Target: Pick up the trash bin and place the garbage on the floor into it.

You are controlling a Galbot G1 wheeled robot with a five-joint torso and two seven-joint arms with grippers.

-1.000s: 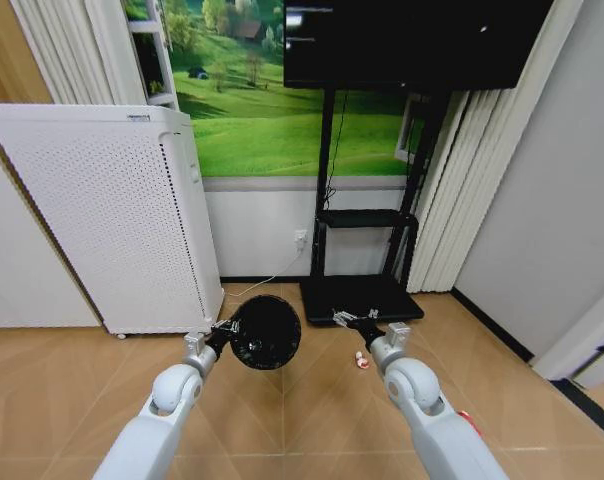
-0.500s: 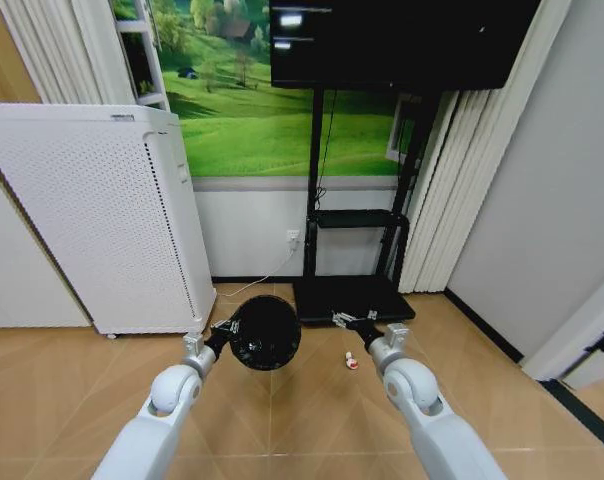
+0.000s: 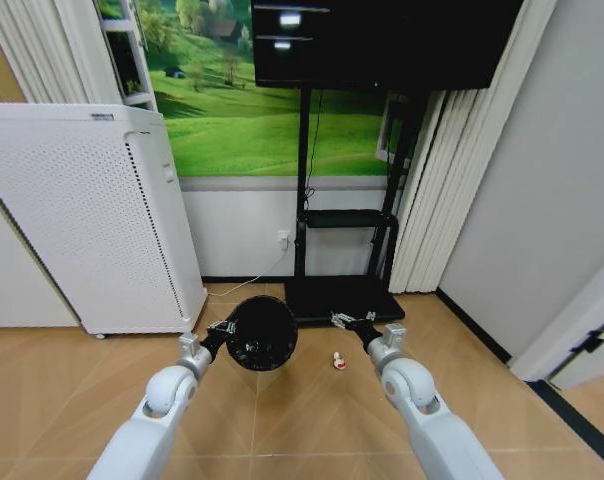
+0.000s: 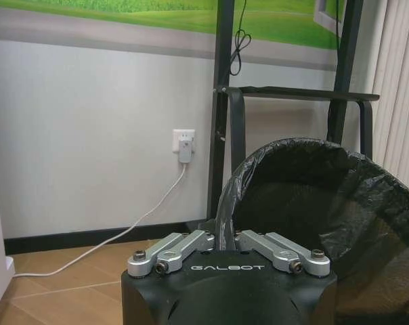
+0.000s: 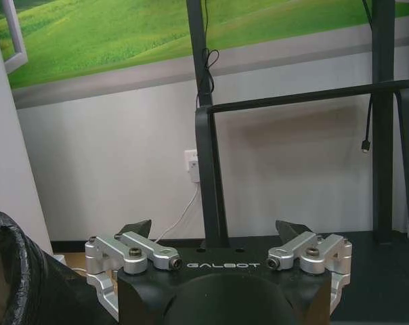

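Parquet floor (image 3: pixel 282 420) carries garbage (image 3: pixel 338 362); left gripper (image 4: pixel 228 238) clamps trash bin (image 4: pixel 313 210), right gripper (image 5: pixel 218 233) spread.

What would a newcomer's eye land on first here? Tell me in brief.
First, the black trash bin, held off the floor at its rim by the left gripper, its black liner gaping in the left wrist view. Next, the right gripper, open and empty beside the bin, with a small red-and-white scrap on the parquet floor just below it. Behind stand a white perforated appliance at left and a black TV stand.
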